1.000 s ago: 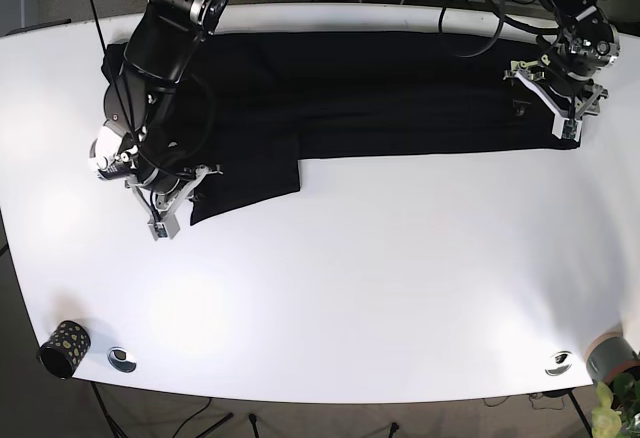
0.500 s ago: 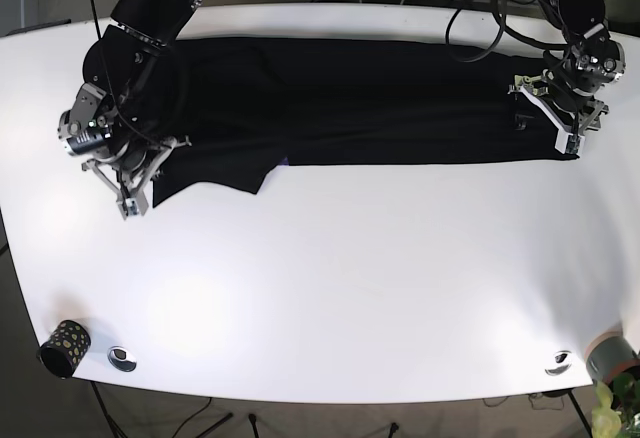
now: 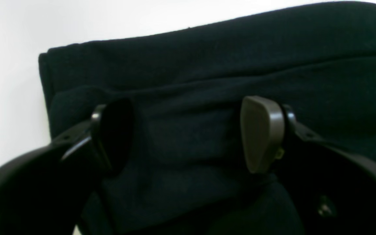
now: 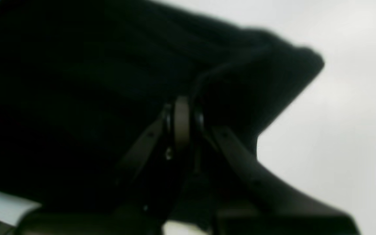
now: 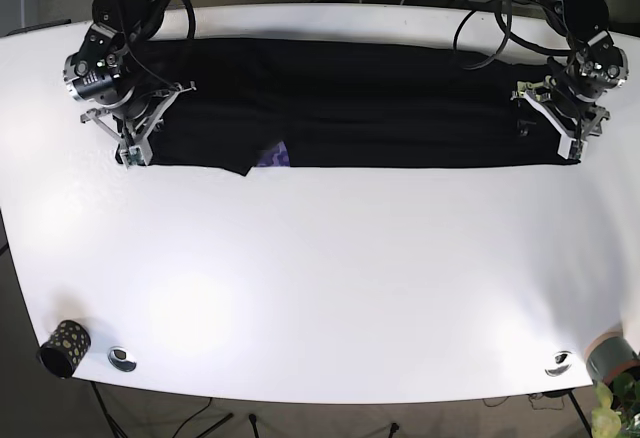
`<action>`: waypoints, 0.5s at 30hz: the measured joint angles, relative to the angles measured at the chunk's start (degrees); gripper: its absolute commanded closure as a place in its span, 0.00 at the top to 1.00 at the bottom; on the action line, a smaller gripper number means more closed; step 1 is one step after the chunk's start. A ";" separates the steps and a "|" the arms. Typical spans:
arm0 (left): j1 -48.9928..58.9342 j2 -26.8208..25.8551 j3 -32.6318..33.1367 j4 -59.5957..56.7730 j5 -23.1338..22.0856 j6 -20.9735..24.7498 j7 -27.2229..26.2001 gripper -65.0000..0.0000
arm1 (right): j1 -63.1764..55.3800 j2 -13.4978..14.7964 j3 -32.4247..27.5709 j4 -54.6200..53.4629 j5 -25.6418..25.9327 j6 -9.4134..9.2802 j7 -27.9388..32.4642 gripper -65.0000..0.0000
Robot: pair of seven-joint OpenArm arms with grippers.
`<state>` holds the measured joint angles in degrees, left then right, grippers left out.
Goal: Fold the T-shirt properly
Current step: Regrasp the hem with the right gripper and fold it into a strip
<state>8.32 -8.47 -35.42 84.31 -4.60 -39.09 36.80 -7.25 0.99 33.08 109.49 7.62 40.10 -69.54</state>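
**Long fold being laid along the far edge**

The T-shirt (image 5: 380, 103) is being stretched as a long dark band across the table (image 5: 330, 278), its long axis running from 9 to 3 o'clock. The right gripper (image 4: 182, 112) is being held pinched on the 9 o'clock end; the left gripper (image 3: 188, 137) is being held spread over the 3 o'clock end, where the cloth lies between its fingers, unclamped.

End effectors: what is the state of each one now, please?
Left end effector: open, over the T-shirt.
Right end effector: closed on the T-shirt.
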 measured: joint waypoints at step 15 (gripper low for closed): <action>-2.47 0.11 0.02 -0.20 0.94 -0.17 2.21 0.72 | 1.20 -0.07 10.64 -3.28 -1.07 -0.22 -0.09 0.93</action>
<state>5.85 -8.36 -35.40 84.12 -3.66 -39.27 39.00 -6.04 0.93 43.72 106.21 6.55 39.88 -69.63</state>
